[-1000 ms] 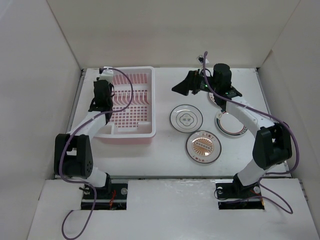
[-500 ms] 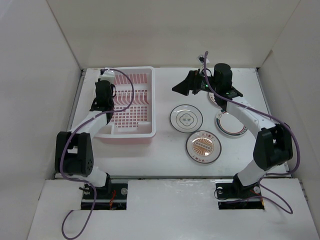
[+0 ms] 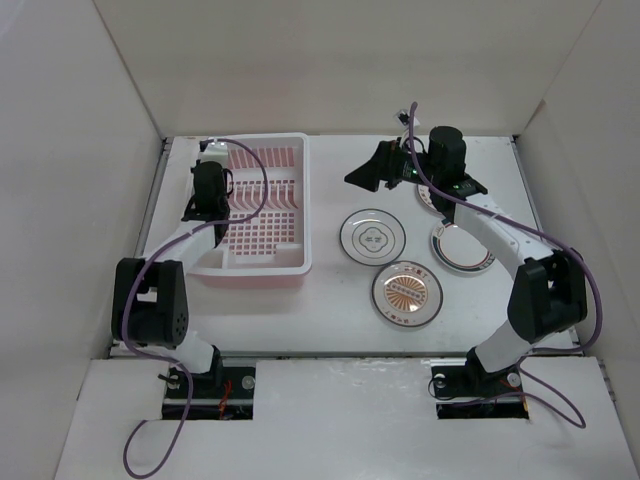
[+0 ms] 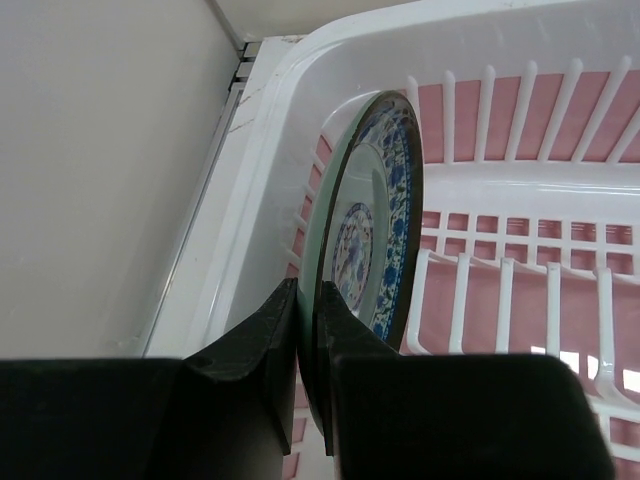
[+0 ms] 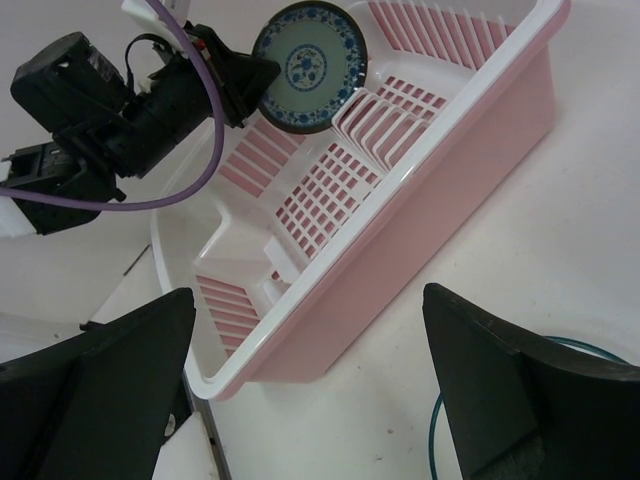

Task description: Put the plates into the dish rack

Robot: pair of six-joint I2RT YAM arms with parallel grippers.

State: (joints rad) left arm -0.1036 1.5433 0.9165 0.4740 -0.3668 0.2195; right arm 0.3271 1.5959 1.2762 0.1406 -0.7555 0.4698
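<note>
My left end effector is clenched on the rim of a blue-patterned plate, one finger on each face. The plate stands on edge, tilted a little, in the far-left corner of the dish rack. Its back is just beside the rack's left side and its patterned face is turned right, toward the white tines. My fingers hide its lower edge, so I cannot tell whether it rests on the lattice. There is little room on that side: the rack's left rim runs close to the desk's left edge, and the enclosure wall rises right behind it.

My right end effector is released, fingers spread wide. It hangs above the desk at the far side, between the rack's right rim and the loose plates. Its camera looks across bare desk at the rack's long side.

Four plates lie flat on the right half. The white plate with grey rings is nearest the rack, with a clear strip of desk between them. The orange sunburst plate sits just near of it, close to the desk's near edge. The pale plate with a coloured rim lies further right, partly under my right arm. A fourth plate, at the far right, is mostly hidden by the wrist.
</note>
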